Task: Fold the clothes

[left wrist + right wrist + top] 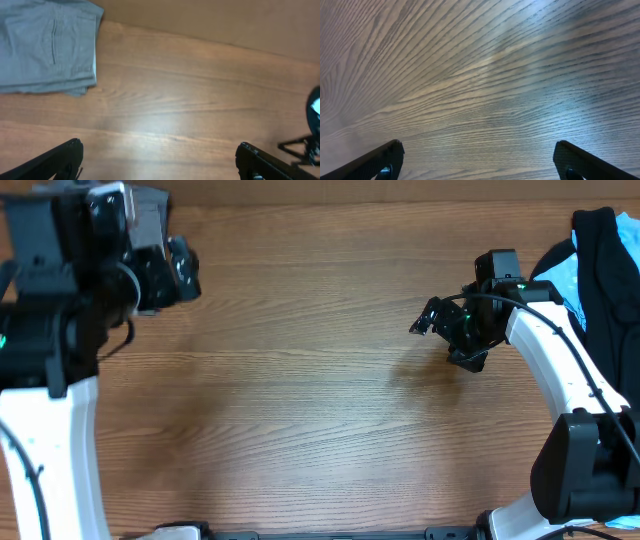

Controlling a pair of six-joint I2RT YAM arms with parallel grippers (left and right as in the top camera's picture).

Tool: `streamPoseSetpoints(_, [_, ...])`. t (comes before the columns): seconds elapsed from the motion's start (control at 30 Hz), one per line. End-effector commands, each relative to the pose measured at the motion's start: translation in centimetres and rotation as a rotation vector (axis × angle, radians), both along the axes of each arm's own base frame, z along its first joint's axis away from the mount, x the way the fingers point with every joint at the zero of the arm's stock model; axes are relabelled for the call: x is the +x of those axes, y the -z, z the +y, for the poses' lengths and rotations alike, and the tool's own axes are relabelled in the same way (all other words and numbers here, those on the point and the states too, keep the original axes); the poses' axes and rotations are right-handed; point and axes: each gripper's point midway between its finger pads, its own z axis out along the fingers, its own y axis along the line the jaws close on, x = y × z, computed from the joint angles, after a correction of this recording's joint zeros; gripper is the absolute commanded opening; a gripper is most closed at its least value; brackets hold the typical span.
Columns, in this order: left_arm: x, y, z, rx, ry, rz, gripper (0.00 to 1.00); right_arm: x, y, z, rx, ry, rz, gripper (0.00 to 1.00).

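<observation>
While the left arm rears bent over the table (300,400), the left claw (159,162) hangs released, jaws wide; folded grey shorts (45,47) lie ahead and left of it, cut off at the edge. The right arm reaches low, the right claw (477,162) released and empty; behind it a black garment (605,270) and a light-blue garment (560,275) lie heaped, partly cropped.

smooth wood-grain counter (300,410) with a soft sheen; by its far edge, matt grey-khaki cloth shorts (45,50), seams stitched; at its right edge, soft black garment (605,270) beside light-blue garment (562,268).
</observation>
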Motion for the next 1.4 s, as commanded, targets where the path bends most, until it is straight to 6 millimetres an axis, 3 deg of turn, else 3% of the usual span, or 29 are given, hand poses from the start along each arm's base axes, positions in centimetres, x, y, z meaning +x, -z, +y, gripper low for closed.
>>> streamPoseSetpoints(0.0, [-2.6,-1.6,-0.4,-0.027,0.004,-0.037,1.00,0.4,-0.5,0.2,0.006,-0.004,-0.020,1.00])
streamPoseSetpoints(0.33, [-9.5,-1.8,-0.5,-0.019,-0.002,-0.054,1.00,0.4,-0.5,0.2,0.006,-0.004,-0.020,1.00])
streamPoseSetpoints(0.47, [-11.6,-0.3,-0.5,-0.069,-0.046,-0.019,1.00,0.4,-0.5,0.2,0.006,-0.004,-0.020,1.00])
streamPoseSetpoints(0.77, [-12.2,1.7,-0.5,-0.092,-0.074,0.081,1.00,0.4,-1.0,0.2,0.007,-0.005,-0.033,1.00])
streamPoseSetpoints(0.87, [-11.9,1.9,-0.5,-0.092,-0.074,0.090,1.00,0.3,-2.8,0.4,0.009,-0.010,-0.087,1.00])
streamPoseSetpoints(1.03, [-11.5,2.2,-0.5,-0.092,-0.075,0.106,1.00,-0.4,-7.8,0.8,0.017,-0.023,-0.233,1.00])
streamPoseSetpoints(1.37, [-10.6,3.0,-0.5,-0.091,-0.077,0.142,1.00,-5.2,-19.8,0.5,0.036,-0.024,-0.610,1.00])
